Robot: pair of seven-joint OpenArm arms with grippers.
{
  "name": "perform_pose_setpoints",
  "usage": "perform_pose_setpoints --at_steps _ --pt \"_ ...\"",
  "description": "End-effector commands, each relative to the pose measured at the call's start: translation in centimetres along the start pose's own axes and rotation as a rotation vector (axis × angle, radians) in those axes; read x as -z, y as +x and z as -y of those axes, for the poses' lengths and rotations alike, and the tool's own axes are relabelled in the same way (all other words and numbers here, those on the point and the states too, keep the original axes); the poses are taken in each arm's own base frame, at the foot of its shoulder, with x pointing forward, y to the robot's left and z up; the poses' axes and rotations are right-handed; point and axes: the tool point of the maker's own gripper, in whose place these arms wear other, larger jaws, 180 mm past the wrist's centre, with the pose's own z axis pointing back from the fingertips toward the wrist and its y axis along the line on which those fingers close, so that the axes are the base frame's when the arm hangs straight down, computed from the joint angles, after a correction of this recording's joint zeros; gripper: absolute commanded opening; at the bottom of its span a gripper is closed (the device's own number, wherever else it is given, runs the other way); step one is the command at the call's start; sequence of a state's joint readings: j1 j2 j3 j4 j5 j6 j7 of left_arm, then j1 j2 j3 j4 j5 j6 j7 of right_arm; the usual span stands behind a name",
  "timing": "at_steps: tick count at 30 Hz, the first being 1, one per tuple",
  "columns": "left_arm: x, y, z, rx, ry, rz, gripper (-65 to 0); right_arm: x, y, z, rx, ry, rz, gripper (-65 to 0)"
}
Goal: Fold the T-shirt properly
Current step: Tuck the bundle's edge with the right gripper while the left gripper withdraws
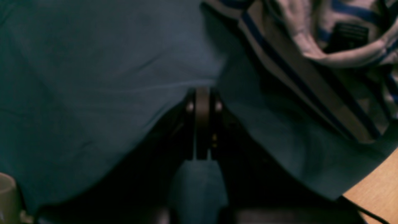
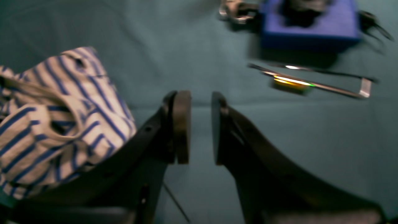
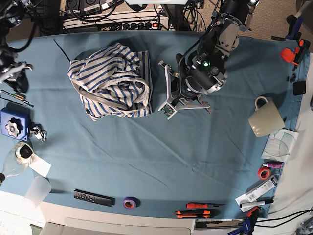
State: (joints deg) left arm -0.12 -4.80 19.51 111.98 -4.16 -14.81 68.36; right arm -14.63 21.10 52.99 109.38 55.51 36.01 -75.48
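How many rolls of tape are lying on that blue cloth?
2. A purple tape roll sits near the front edge, beside the black remote. A red tape roll lies at the right edge, below the mug. Others may be hidden.

Black left claw (image 1: 202,124) with small round screws; black curved right claw (image 2: 196,127), flat dark pads (image 2: 182,126); grey-black arm (image 3: 210,63), green light

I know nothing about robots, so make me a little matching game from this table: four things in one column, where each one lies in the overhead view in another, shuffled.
Things:
1. T-shirt
2. mug
3. roll of purple tape
4. blue box

Places:
A. near the front edge
B. at the left edge
C. at the back, left of the arm
D. on the right side

Pairs: 1-C, 2-D, 3-A, 4-B
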Motion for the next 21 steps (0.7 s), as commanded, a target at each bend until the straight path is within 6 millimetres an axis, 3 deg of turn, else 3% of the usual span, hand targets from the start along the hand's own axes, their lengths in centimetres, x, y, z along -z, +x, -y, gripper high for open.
perform_pose_setpoints --at_steps 1,8,11,17,21 --pt "-0.6 1.2 -0.7 -0.006 0.018 0.046 -65.0 -0.1 1.8 -0.3 -0.039 0.015 0.057 -52.5" --pt "-1.1 0.3 -4.0 -0.093 0.086 0.039 -65.0 3.7 2.0 -3.4 -0.158 0.056 0.006 -52.5" --pt "-1.3 0.2 -4.5 -0.141 0.068 0.057 -65.0 5.2 1.6 -5.1 -0.220 0.081 -0.023 -52.5" --pt "-1.5 0.4 -4.6 -0.166 0.035 0.080 -65.0 7.8 -1.9 -8.2 -0.223 0.198 -0.140 -52.5" --pt "-1.5 0.5 -4.6 -0.166 0.035 0.083 -65.0 8.1 -4.0 -10.1 -0.219 0.278 -0.224 -52.5"
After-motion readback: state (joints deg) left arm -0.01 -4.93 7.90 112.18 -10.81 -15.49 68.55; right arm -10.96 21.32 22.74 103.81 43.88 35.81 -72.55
